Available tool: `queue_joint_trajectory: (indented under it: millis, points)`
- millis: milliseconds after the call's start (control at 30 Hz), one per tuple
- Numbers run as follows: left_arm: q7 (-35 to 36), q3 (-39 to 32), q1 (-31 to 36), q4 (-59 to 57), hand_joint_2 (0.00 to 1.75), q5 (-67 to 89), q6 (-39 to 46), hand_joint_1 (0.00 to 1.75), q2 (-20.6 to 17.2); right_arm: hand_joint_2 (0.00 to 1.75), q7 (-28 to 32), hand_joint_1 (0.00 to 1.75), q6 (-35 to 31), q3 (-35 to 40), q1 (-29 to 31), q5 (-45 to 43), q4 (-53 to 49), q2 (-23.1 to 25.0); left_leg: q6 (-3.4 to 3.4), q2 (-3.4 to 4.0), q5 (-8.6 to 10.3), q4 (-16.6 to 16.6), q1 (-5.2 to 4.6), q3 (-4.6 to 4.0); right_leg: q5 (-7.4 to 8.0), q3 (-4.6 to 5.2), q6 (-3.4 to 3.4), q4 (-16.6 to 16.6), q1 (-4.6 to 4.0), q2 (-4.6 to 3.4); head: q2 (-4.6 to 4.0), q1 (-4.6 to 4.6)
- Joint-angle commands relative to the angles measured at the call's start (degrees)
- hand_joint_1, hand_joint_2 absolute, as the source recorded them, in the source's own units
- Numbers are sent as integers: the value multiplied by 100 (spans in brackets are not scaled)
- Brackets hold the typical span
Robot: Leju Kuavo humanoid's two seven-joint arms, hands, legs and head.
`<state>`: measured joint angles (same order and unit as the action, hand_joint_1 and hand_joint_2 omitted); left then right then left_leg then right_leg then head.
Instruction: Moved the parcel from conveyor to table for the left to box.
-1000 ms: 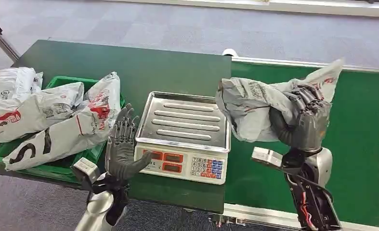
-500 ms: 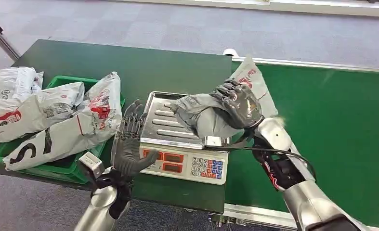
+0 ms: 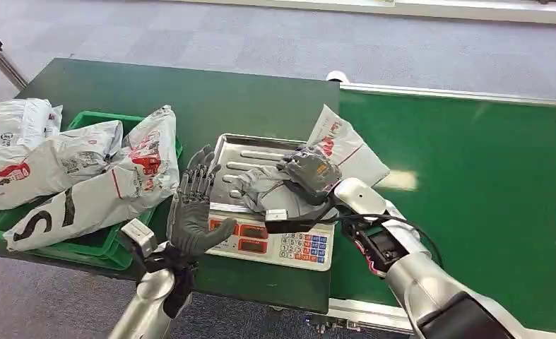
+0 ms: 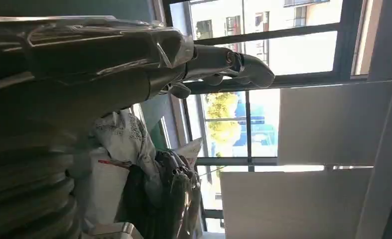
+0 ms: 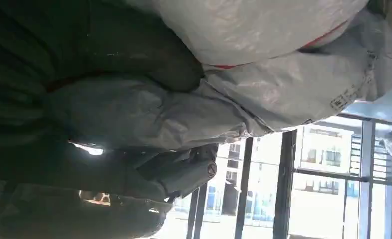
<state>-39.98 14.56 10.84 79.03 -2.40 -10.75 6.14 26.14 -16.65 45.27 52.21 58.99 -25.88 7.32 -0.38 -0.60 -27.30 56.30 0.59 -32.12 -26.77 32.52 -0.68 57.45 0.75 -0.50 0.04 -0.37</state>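
Right hand: the right hand (image 3: 311, 171) grips the parcel (image 3: 289, 185), its fingers (image 3: 302, 159) wrapped over the grey plastic.
Parcel: under those fingers, lying on the scale (image 3: 269, 203) tray, with its white printed end trailing past the fingers toward the conveyor (image 3: 472, 191).
Change: a second ago the parcel hung in the air over the belt; half a second ago it was above the tray's edge; now it is down on the tray.
Left hand: the left hand (image 3: 193, 212) stands upright with fingers spread and holding nothing, just beside the scale, the parcel near its fingertips.
Box: the green box (image 3: 84, 244) on the surface, beyond the left hand, already heaped with bags.
Meaning: the carry off the conveyor looks nearly done; letting go seems the remaining step, then the left hand's turn.
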Motion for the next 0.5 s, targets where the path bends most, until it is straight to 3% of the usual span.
queue_joint_trajectory:
  millis: [33,267,367,500]
  points:
    - [-2,111,261,-466,175,29,-68,0,-21,175,87,175,-1013,245,91,-6,474,230,1,0,1,-2,-2,4,-1,-4,2,-1,1,5,0,-2]
    - [-2,114,271,-459,175,31,-61,0,-5,175,93,175,-1022,244,88,-5,483,234,1,-3,3,-3,1,1,1,-4,4,-5,-3,11,0,0]
    - [40,132,358,-528,175,22,-102,0,26,175,545,175,-1459,52,19,-234,421,304,2,2,2,-3,1,0,2,-1,4,-5,-3,7,0,0]
    - [66,154,466,-625,175,25,-100,0,61,175,617,175,-1016,165,-13,-203,521,420,1,0,1,0,0,-1,0,1,4,0,-2,7,0,-2]
